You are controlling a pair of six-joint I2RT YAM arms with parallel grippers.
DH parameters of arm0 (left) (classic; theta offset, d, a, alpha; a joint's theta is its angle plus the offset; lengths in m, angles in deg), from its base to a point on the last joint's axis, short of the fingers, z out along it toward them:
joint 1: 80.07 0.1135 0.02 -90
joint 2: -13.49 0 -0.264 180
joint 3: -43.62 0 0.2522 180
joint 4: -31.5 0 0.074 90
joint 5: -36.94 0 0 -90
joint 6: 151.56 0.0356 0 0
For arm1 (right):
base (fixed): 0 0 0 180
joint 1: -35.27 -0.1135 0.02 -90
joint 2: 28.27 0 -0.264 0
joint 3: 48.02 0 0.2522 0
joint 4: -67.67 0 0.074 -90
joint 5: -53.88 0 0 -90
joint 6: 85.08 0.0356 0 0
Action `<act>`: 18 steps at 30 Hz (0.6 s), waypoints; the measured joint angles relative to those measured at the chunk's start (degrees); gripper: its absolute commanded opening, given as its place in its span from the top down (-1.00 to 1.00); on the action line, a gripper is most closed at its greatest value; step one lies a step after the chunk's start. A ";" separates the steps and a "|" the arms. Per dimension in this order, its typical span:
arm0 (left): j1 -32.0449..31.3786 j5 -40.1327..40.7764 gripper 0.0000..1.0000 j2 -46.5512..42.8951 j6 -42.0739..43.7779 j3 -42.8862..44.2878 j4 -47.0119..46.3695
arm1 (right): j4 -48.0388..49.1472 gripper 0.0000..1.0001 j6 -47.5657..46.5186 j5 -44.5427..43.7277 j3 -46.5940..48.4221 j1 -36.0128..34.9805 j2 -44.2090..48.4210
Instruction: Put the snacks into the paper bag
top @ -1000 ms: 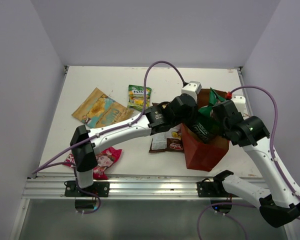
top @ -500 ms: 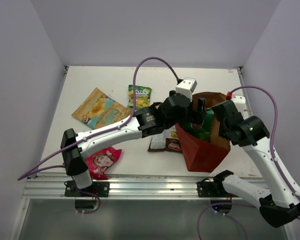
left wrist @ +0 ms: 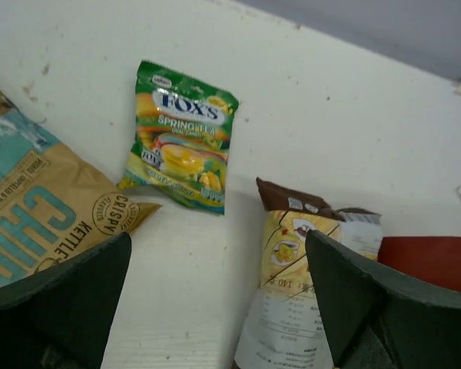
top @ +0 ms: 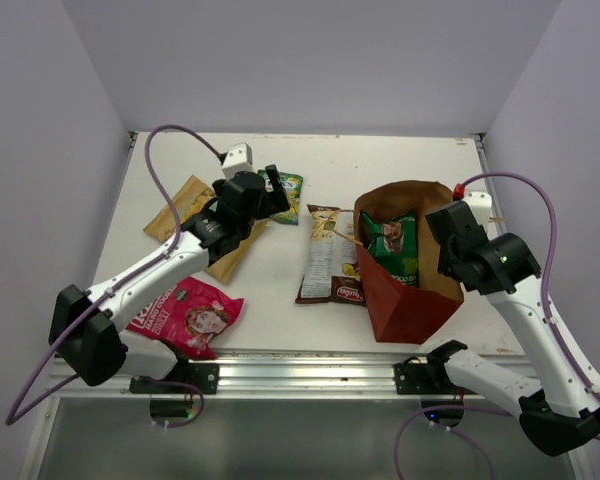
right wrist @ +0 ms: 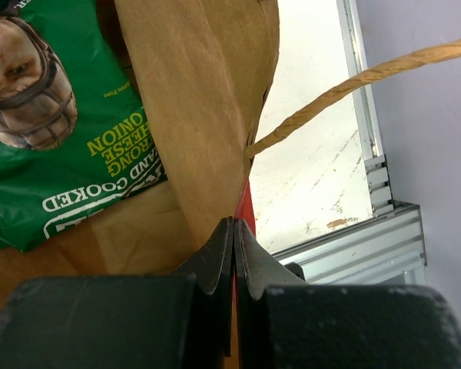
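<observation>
1. left tool [top: 272, 192] [left wrist: 215, 307] is spread wide with nothing between the fingers. it hovers over the far-left part of the worktop [top: 400, 160], above the green-yellow packet.
2. right tool [top: 448, 268] [right wrist: 233, 244] is pinched tight on the right wall of the paper bag [top: 405, 305] [right wrist: 207, 115], fingers together on the rim, one inside and one outside.
3. the paper bag stands open at the right of the worktop, reddish outside and brown inside. a twisted handle [right wrist: 353, 88] hangs out past the rim on the right side.
4. the dark green packet [top: 392, 245] [right wrist: 54, 138] is inside the bag, leaning against the inner wall, with its print visible from the right wrist view.
5. the white-and-brown packet [top: 328, 258] [left wrist: 292, 254] lies flat on the worktop just left of the bag, its right edge touching the bag.
6. the green-yellow packet [top: 292, 183] [left wrist: 180, 146] lies flat toward the far side, left of the white-and-brown one and apart from it, partly hidden by the left tool in the top view.
7. the tan-and-teal packet [top: 185, 200] [left wrist: 38, 223] lies flat at far left, its corner just beside the green-yellow packet, partly covered by the left arm.
8. the pink-red packet [top: 185, 315] lies flat at the near-left edge, well apart from the bag.
</observation>
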 measured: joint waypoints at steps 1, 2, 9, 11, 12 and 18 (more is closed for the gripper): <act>1.42 -2.16 -0.99 1.27 -0.07 -1.51 -0.83 | 0.00 1.00 -0.11 0.00 0.00 0.00 -0.07; 2.27 -5.09 -0.99 3.54 0.00 -2.43 -2.10 | 0.00 1.00 -0.13 0.02 0.00 0.00 -0.11; 2.23 -25.75 -0.99 19.19 -0.92 -6.27 -13.92 | 0.00 1.00 -0.33 0.00 0.13 0.00 -0.15; 2.16 -29.97 -0.99 22.45 -1.40 -6.78 -15.91 | -0.02 1.00 -0.33 0.02 0.24 0.00 -0.15; 2.16 -31.65 -0.99 23.76 -1.57 -7.10 -16.90 | -0.02 1.00 -0.33 0.02 0.26 0.00 -0.15; 1.99 -38.69 -0.77 28.68 -2.75 -8.48 -23.85 | -0.02 1.00 -0.37 0.04 0.28 0.00 -0.22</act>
